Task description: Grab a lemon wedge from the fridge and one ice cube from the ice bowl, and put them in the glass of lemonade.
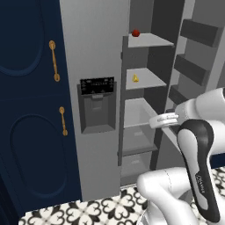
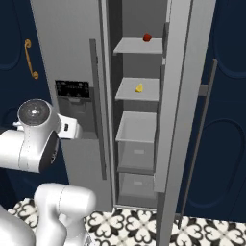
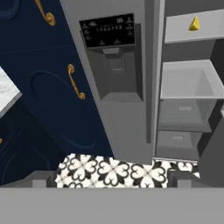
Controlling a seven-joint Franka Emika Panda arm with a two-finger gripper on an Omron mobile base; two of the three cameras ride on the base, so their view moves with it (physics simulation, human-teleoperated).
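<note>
Fridge (image 1: 94, 57), right door open. Lemon wedge (image 1: 136, 78) on its 2nd shelf, below red fruit (image 1: 136, 33). Gripper (image 3: 111, 177) jaws released, well short of fridge.

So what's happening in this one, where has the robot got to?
The robot arm stands in front of the fridge, whose right door is already swung open. The lemon wedge sits untouched on the second shelf, below a small red fruit on the top shelf. The gripper is open and holds nothing, still well back from the shelves, looking toward the dispenser and the drawers.
</note>
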